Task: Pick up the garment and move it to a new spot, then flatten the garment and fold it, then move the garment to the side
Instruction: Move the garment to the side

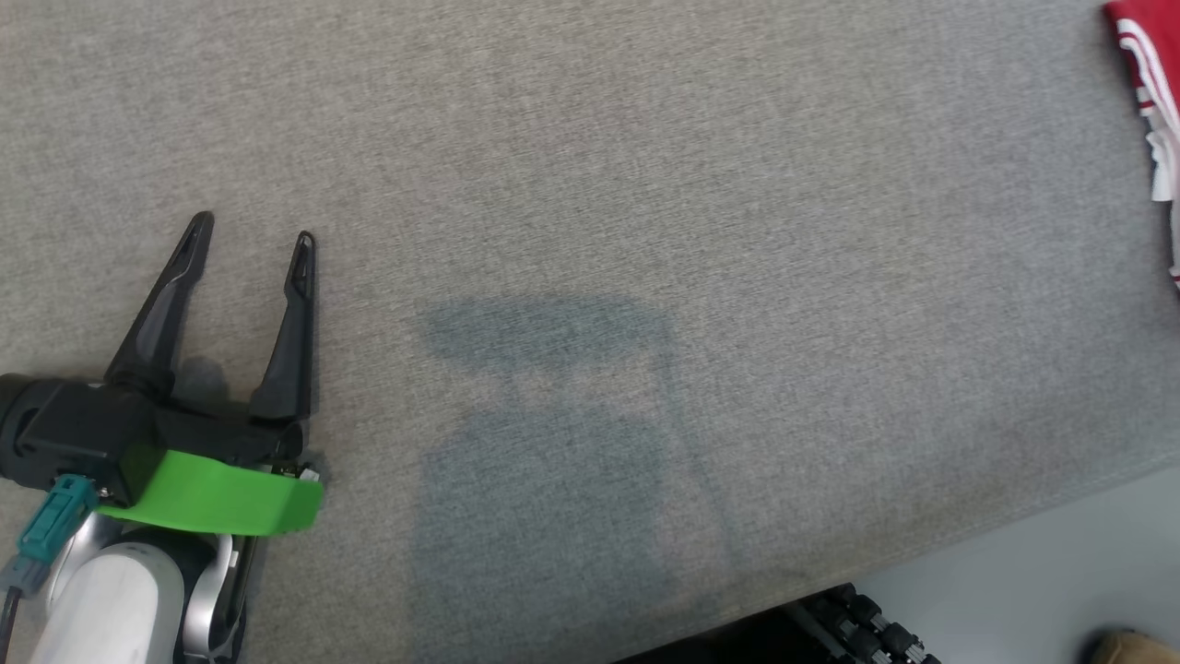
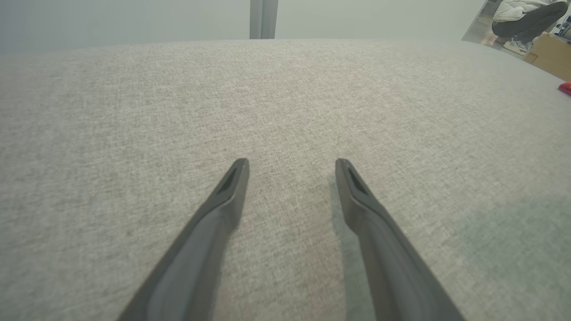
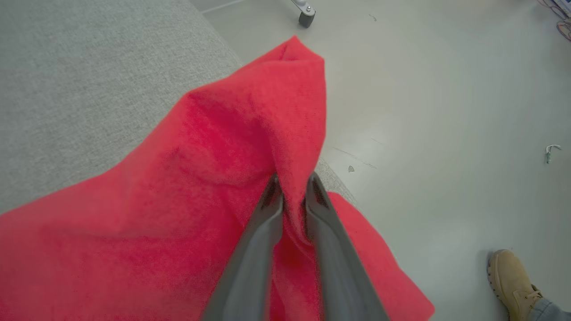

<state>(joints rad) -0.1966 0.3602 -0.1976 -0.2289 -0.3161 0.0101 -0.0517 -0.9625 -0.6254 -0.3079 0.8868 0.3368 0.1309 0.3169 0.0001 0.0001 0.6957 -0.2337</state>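
head view: left gripper (image 1: pixel 253 231) at lower left, fingers spread wide above grey table (image 1: pixel 645 184); red garment (image 1: pixel 1148 74) at upper right edge | left wrist view: fingers apart over the table | right wrist view: right gripper (image 3: pixel 292 178) at bottom centre, pinching a garment fold

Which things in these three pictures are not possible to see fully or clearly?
- The red garment, head view: cut off by the right edge, so its kind and shape are unclear.
- The same garment, right wrist view: a fold between the fingers of the right hand hides how much cloth is pinched.
- The person, right wrist view: cut off by the lower right corner above a tan boot.
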